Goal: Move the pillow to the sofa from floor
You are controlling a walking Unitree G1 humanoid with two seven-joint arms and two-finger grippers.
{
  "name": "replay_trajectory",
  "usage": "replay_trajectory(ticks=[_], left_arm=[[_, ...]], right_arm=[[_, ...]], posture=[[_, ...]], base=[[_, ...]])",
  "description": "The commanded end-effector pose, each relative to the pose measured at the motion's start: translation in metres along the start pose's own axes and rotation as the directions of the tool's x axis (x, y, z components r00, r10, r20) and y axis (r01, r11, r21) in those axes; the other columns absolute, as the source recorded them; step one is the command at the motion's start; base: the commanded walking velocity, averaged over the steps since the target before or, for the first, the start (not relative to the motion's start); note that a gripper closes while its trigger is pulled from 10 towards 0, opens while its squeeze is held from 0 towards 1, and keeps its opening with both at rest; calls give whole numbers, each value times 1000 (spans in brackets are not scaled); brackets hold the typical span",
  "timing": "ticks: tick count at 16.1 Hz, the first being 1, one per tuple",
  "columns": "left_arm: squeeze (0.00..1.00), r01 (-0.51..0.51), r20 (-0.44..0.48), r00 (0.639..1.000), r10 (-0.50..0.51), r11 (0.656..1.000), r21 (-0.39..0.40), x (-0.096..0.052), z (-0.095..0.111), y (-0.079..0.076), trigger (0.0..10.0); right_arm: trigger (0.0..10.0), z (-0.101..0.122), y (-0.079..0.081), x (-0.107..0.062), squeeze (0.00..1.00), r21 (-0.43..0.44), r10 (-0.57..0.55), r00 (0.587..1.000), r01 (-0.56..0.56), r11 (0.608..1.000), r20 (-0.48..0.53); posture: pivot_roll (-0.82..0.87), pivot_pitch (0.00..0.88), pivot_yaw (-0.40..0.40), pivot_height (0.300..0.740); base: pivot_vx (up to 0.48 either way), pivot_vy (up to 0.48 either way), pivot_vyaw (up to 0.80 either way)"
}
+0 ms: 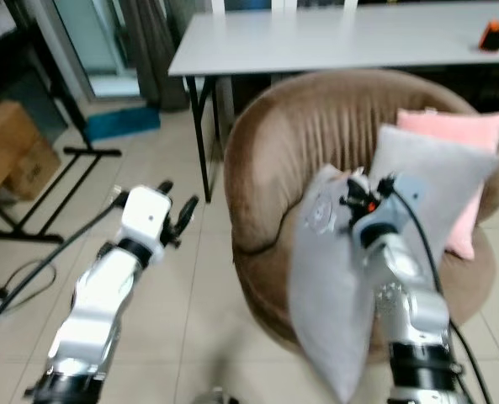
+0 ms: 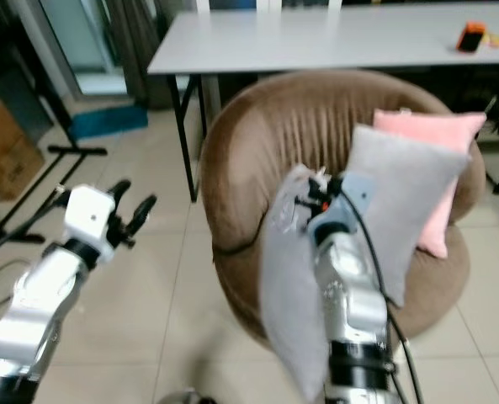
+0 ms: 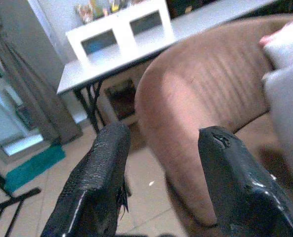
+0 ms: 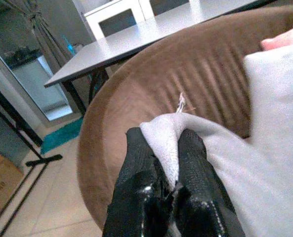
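The right gripper (image 4: 165, 148), in the lower middle of the right wrist picture, has its two black fingers (image 4: 142, 153) pinched tight on the top corner of a pale grey fabric pillow (image 1: 329, 286). In the head views this pillow hangs lifted off the floor at lower centre of the frame, drooping down to the left of the right arm and overlapping the front edge of a round brown velvet tub sofa (image 1: 299, 135) that takes up the centre and right of the picture.

On the sofa's seat, at centre right, a second light grey square cushion (image 1: 438, 181) leans against the backrest, and a pink cushion (image 1: 472, 143) stands just behind it, touching it.

The left gripper (image 1: 176, 209) is at centre left of the frame, held over the beige tiled floor (image 1: 173, 295) beside the sofa. Its fingers (image 3: 94, 182) stand wide apart with nothing between them.

A long white table with black legs (image 1: 333, 38) runs across the top of the frame behind the sofa. A small orange and black object (image 1: 493, 35) lies on it at the upper right. A brown cardboard box (image 1: 13, 156) sits at the left edge, next to a black metal stand base (image 1: 51, 198).
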State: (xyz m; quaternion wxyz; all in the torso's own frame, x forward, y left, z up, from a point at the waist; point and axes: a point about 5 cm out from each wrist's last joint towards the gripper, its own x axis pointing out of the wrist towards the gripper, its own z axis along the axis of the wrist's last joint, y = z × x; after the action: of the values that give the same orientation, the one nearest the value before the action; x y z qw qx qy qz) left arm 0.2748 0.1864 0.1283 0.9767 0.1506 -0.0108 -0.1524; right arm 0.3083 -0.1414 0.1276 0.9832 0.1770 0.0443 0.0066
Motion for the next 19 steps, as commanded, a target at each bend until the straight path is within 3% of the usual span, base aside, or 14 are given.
replay_trajectory(ticks=[1, 6, 16, 19], left_arm=[[0, 11, 21, 1000, -11, 1000, 4, 3, 6, -1, 10000], [0, 22, 18, 1000, -22, 1000, 8, 2, 6, -2, 10000], [0, 62, 10, 998, -63, 997, 36, 1, 5, -5, 10000], [0, 68, 9, 998, -69, 997, 37, 1, 5, -6, 10000]], right_arm=[[10000, 14, 10, 2, 0, -9, 50, 998, -49, 999, 46], [10000, 18, 17, 3, 0, 13, 86, 995, -87, 996, 54], [10000, 27, 17, 5, 0, 43, 65, 991, -70, 997, 114], [10000, 29, 16, 6, 0, 47, 66, 991, -72, 996, 114]], posture=[[-38, 0, 75, 740], [-32, 0, 72, 740], [-32, 0, 68, 740], [-32, 0, 64, 740]], base=[[341, 0, 0], [337, 0, 0], [334, 0, 0], [324, 0, -685]])
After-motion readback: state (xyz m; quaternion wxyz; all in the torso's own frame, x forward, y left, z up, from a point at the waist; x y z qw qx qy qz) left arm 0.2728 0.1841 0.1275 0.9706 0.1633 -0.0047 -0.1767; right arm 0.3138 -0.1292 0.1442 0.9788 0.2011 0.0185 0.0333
